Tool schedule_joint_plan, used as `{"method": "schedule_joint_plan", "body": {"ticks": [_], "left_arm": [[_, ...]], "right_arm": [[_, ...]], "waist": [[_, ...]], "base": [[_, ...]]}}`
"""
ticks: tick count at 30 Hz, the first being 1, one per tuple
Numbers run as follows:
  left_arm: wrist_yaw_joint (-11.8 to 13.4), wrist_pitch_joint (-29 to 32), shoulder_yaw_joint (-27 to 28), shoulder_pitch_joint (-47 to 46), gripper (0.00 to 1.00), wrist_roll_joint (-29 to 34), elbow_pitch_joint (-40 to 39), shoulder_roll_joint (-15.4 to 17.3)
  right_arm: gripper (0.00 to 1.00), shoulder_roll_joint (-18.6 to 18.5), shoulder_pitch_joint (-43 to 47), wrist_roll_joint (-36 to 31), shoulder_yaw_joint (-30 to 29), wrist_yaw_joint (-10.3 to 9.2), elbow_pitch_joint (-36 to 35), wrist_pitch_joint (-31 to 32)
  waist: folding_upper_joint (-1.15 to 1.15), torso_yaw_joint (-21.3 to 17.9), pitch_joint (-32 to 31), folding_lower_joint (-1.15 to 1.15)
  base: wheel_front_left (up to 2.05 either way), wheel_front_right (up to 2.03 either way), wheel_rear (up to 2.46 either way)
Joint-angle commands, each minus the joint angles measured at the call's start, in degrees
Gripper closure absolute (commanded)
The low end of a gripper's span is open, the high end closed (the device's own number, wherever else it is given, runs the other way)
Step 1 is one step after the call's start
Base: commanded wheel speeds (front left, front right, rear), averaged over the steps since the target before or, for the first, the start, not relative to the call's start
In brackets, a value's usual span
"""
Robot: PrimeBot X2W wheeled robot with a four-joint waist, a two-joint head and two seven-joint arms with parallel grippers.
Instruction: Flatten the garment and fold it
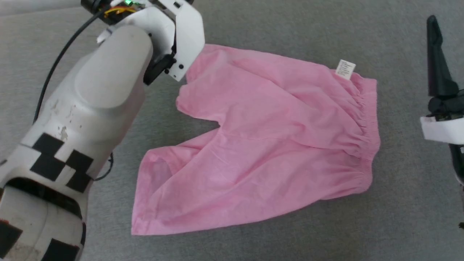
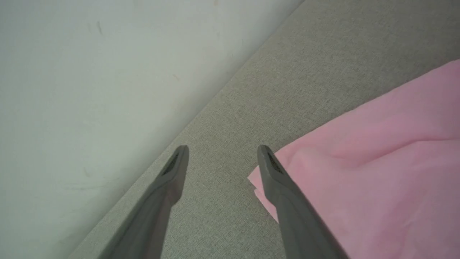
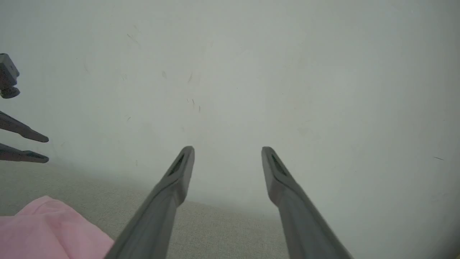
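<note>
The pink shorts (image 1: 268, 141) lie spread on the grey fabric surface, waistband (image 1: 368, 123) to the right and both legs to the left. A white label (image 1: 345, 69) sticks out at the waistband's far end. The hem of the near leg (image 1: 156, 188) is partly turned over. My left arm's wrist (image 1: 174, 36) hangs over the far leg's corner. In the left wrist view my left gripper (image 2: 223, 153) is open, its right finger (image 2: 284, 190) over the pink corner (image 2: 359, 172), with nothing between the fingers. My right gripper (image 3: 227, 151) is open and empty, right of the waistband, apart from the cloth (image 3: 46, 230).
The grey fabric surface (image 1: 290, 21) runs all around the shorts and meets a pale wall (image 2: 90, 72) at the far side. A black cable (image 1: 58, 61) runs along my left arm. The left gripper's fingers (image 3: 25, 145) show at the right wrist view's left edge.
</note>
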Motion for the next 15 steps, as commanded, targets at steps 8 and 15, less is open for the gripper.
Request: {"method": "schedule_joint_plan", "body": {"ticks": [8, 15], "left_arm": [[-0.2, 17.5, -17.6, -10.0, 0.00, -16.5, 0.6, 4.3], [-0.2, 25.1, -26.4, -11.4, 0.00, -23.7, -0.2, 7.2]], "right_arm": [[0.00, 2.8, -0.3, -1.1, 2.9, -0.05, 0.0, -0.3], [0.00, 2.6, -2.0, -0.2, 6.8, -0.05, 3.7, -0.3]], "waist": [[0.00, -7.2, 7.4, 0.00], [0.00, -8.7, 9.3, 0.00]], "base": [[0.00, 0.00, 0.00], [0.00, 0.00, 0.00]]}}
